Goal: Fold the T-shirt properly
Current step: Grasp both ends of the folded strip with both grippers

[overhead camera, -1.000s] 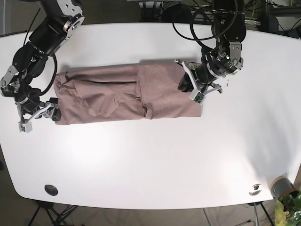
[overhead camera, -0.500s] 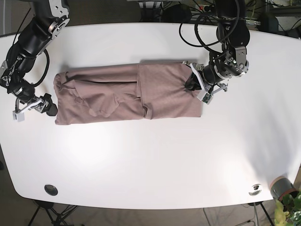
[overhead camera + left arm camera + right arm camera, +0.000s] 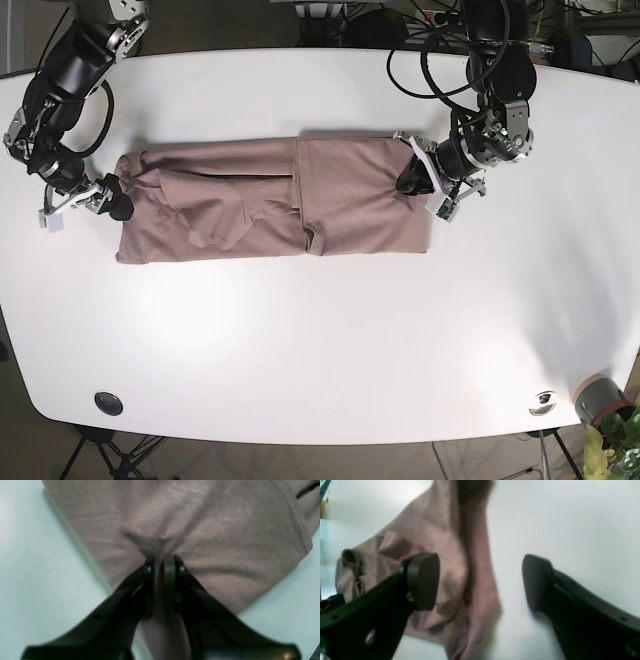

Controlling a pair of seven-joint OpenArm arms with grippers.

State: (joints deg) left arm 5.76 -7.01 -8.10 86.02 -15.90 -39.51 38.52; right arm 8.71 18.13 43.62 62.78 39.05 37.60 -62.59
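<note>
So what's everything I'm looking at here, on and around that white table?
T-shirt: one, dusty pink-brown, lying lengthwise across the middle of the table, partly folded with one layer lapped over the other.
Table: one, white, rounded corners, filling most of the base view.
Round black fitting: one, in the table's near left corner.
Round silver fitting: one, in the near right corner.
Pot with a green plant: one, grey pot, just off the near right corner.
Cables: several, black, behind the far edge.
Left gripper: one, black, shut on the shirt's end, fabric pinched into a ridge.
Right gripper: one, black, open, beside the shirt's other end, holding nothing.
</note>
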